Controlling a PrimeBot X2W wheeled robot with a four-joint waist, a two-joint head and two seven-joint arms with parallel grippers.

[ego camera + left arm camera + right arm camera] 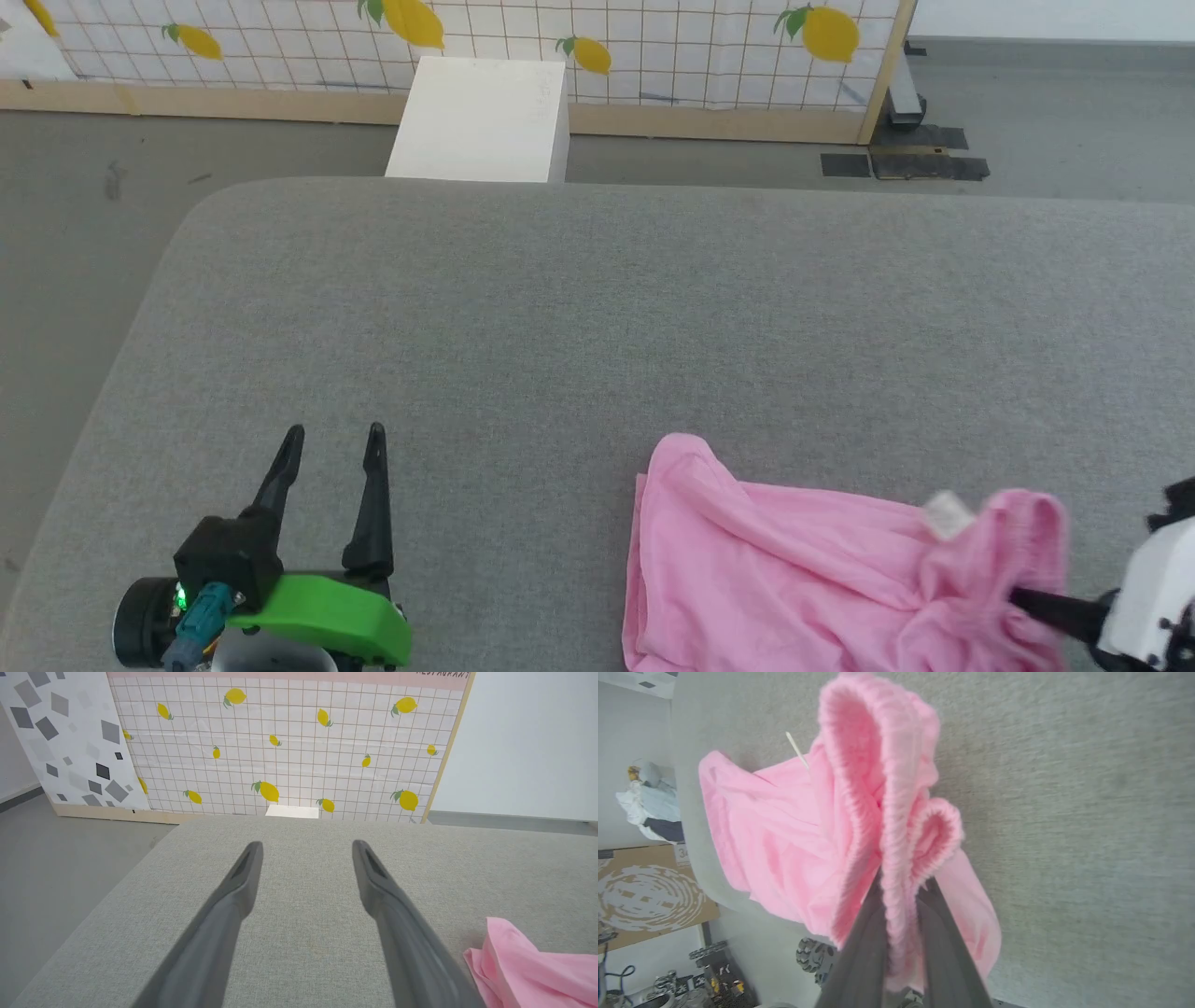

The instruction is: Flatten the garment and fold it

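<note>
Folding the gathered elastic edge inward looks like the step in hand: the right pincer (901,884) is clamped on that edge of the garment (794,579), which lies crumpled on the grey table (597,308), white label (948,515) showing. A raised carry over the garment should fold it best. The left pincer (336,439), fingers apart, stands well clear of the garment. Beyond the garment lies broad room; the table's near rim runs just beside it

The garment (747,569) is thin, soft, matt pink cloth, finely wrinkled, with a ribbed gathered edge (859,779) and a matt white label (948,515). The padded surface (597,308) is covered in matt grey cloth of coarse weave. The left gripper (335,431) has smooth, matt dark plastic fingers (233,891) and a slightly glossy green plastic cover (327,611).
</note>
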